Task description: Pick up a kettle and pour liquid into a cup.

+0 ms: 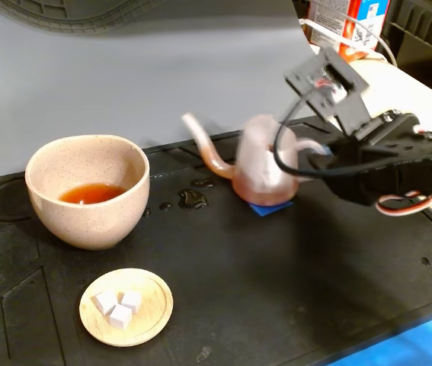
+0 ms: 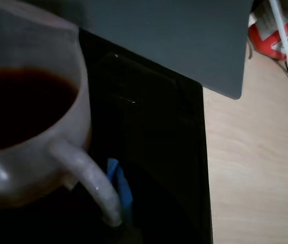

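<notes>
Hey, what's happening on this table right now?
A robot arm has its tool at the handle of a small pinkish kettle, which sits on or just above a blue square on the black mat. The speckled cup to the left in the fixed view already holds some reddish-brown liquid, and a few drops lie spilled between them.

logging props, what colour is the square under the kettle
Blue, a small blue square under the kettle; clearest in the fixed view.
</notes>
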You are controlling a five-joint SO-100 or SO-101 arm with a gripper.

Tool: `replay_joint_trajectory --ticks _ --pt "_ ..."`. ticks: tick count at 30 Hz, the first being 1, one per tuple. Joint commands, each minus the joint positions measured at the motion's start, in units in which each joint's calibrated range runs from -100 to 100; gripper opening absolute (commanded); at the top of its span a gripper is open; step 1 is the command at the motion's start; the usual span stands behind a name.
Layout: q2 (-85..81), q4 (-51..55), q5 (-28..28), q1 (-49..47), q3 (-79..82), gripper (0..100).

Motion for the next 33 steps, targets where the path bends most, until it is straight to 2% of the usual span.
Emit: replay_joint_trajectory --ticks 1,11,13,15,33 --pt "0.29 -3.47 1.21 2.09 -3.27 1" --pt "0.47 -3.64 1.27 2.7 -0.82 1" --pt "0.47 -3.29 1.27 2.48 0.18 15" --pt "0.47 -3.29 1.27 2.4 0.27 20" --pt "1.92 -3.29 0.79 -0.42 0.36 20"
